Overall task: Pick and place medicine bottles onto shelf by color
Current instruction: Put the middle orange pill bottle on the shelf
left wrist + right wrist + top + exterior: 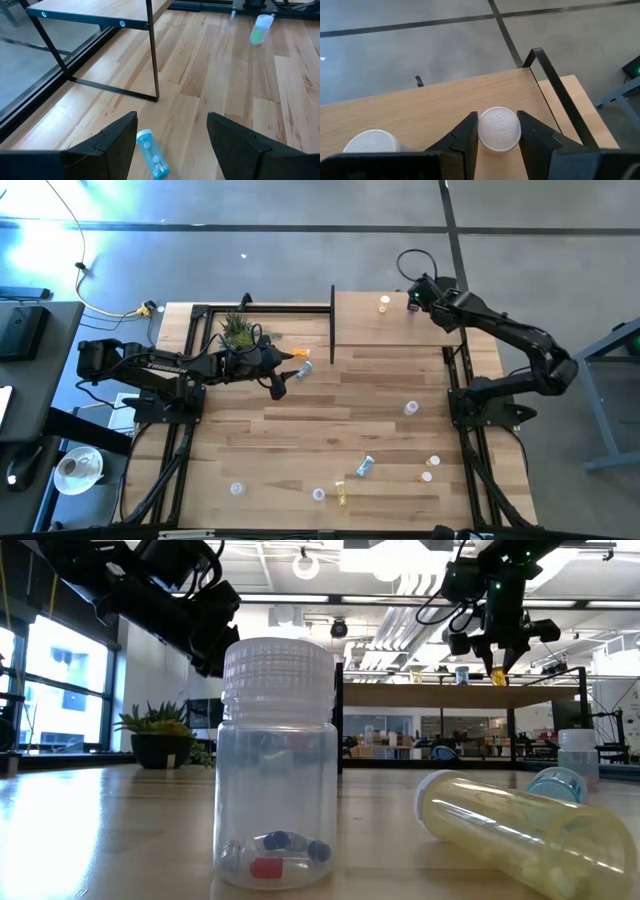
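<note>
The planked wooden tabletop (340, 430) carries one raised light-wood shelf (395, 330) on a thin black frame, at its far right corner. One small potted green plant (238, 330) stands at the far left.

Two dark arms are at work. The left gripper (170, 137) hangs well above the table beside the plant, fingers spread wide and holding nothing; between them on the boards lies one pale blue bottle (152, 159), on its side. The right gripper (499, 131) is over the shelf's far end, its fingers (465, 134) closed on the white ribbed cap of one bottle (499, 129).

Bottles counted from above: one yellow-tinted bottle (384, 304) upright on the shelf and an orange one (302, 354) near the left gripper. About seven more are scattered on the near half of the table, among them a clear one (410, 408), a blue one lying down (364, 467) and a yellow one lying down (341, 494).
</note>
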You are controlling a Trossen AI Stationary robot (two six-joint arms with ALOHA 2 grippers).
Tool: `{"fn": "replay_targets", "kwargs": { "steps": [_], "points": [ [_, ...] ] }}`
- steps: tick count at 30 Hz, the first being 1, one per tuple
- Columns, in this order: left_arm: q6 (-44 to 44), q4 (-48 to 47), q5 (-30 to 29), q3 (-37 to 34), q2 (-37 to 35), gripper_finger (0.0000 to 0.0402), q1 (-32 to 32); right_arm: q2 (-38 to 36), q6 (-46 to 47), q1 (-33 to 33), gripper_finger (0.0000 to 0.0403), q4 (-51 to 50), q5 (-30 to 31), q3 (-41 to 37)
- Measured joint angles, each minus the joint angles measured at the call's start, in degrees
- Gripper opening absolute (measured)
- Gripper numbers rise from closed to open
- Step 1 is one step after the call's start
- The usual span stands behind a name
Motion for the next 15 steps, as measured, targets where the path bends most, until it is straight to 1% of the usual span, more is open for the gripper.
{"fn": "replay_targets", "kwargs": {
  "steps": [6,15],
  "points": [
    [0.0,-0.4,0.0,0.0,0.0,0.0229,0.0,1.4,0.0,0.0,0.0108,0.3,1.5,0.1],
    [0.0,-0.6,0.0,0.0,0.0,0.0229,0.0,1.3,0.0,0.0,0.0138,-0.6,0.7,-0.1]
  ]
}}
